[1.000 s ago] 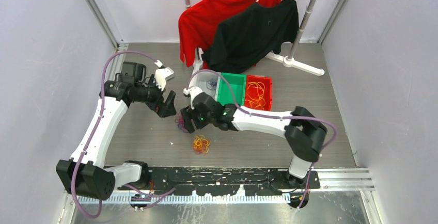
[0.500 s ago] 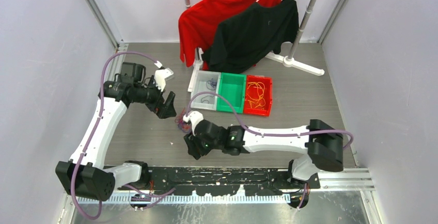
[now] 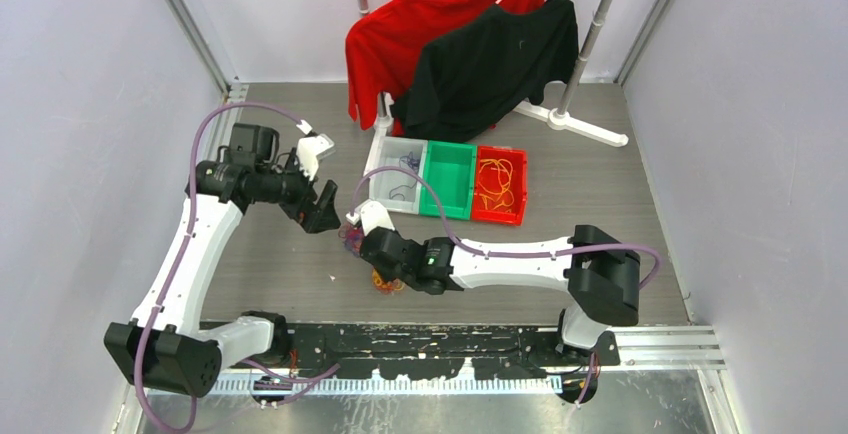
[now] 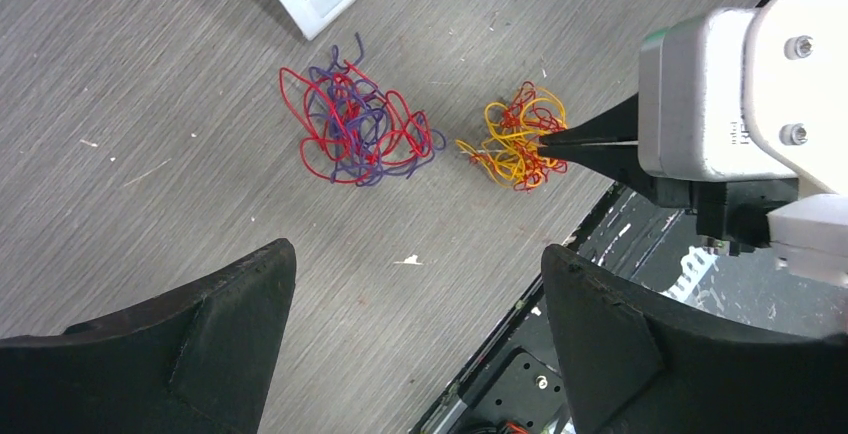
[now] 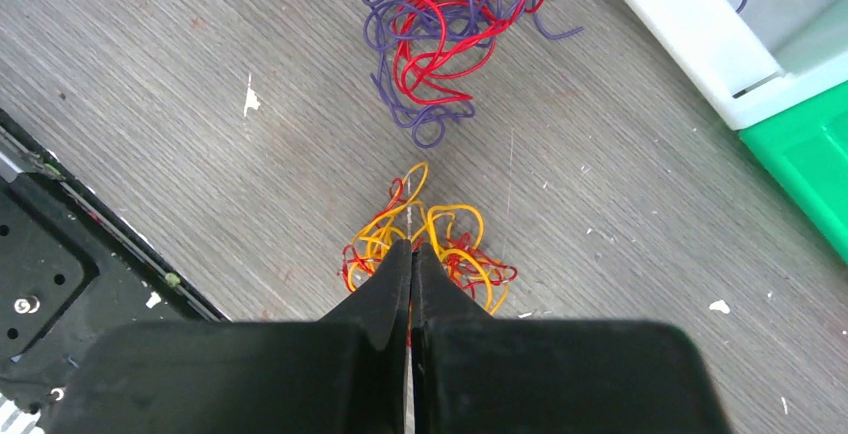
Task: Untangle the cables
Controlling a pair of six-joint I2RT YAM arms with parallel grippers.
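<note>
The left gripper point(image 3: 321, 204) hung wide open and empty to the left of the white bin point(image 3: 377, 170). A purple-and-red bunch of cables point(image 4: 355, 129) lay on the table point(image 4: 150, 74) just off the white bin's near corner. Farther from the white bin, toward the table's near edge, the right gripper point(image 5: 410, 246) stood shut and empty just above a yellow-and-red bunch point(image 5: 462, 254).
</note>
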